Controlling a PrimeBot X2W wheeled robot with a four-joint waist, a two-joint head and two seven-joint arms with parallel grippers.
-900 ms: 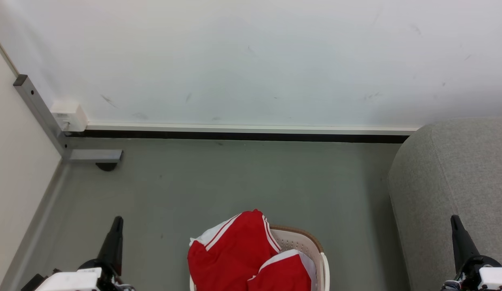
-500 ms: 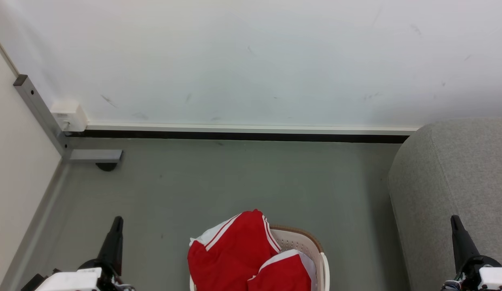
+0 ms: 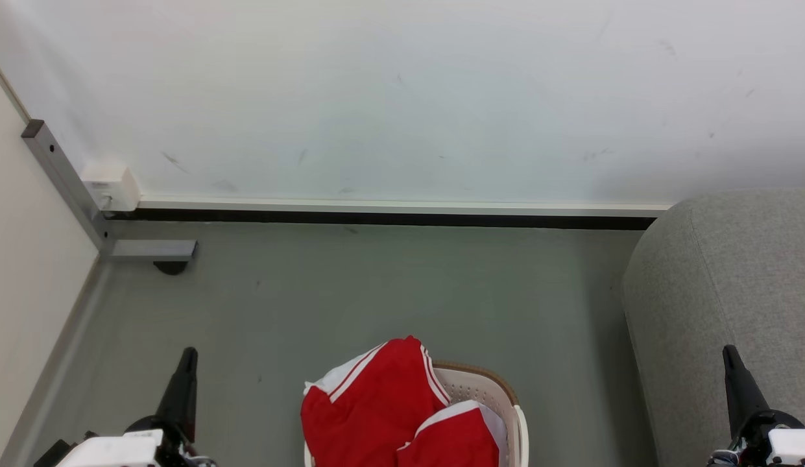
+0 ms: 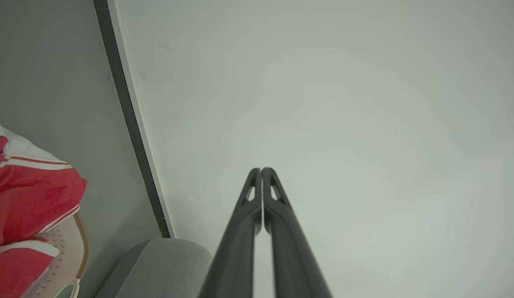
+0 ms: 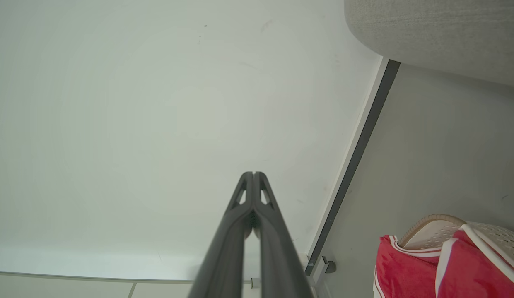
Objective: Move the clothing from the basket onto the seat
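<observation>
At the bottom centre of the head view the red clothing (image 3: 376,405) lies heaped in the basket (image 3: 490,384). It spills over the left rim, and the perforated wall on the right is bare. The basket stands on the grey floor (image 3: 376,292). The sofa seat (image 3: 733,279) runs along the right edge of the frame, near the basket but apart from it, and nothing red lies on it.

The left gripper (image 3: 189,355) sits at the lower left and the right gripper (image 3: 728,353) at the lower right, both well apart from the heap. In each wrist view the two dark fingers press together with nothing between them, aimed at the white wall (image 3: 402,97). Both claws are clenched and empty.

The task appears to be at its start, with no garment taken yet. The next move likely calls for bending toward the basket, spreading one claw's fingers and lowering them onto the top fold of the heap.
</observation>
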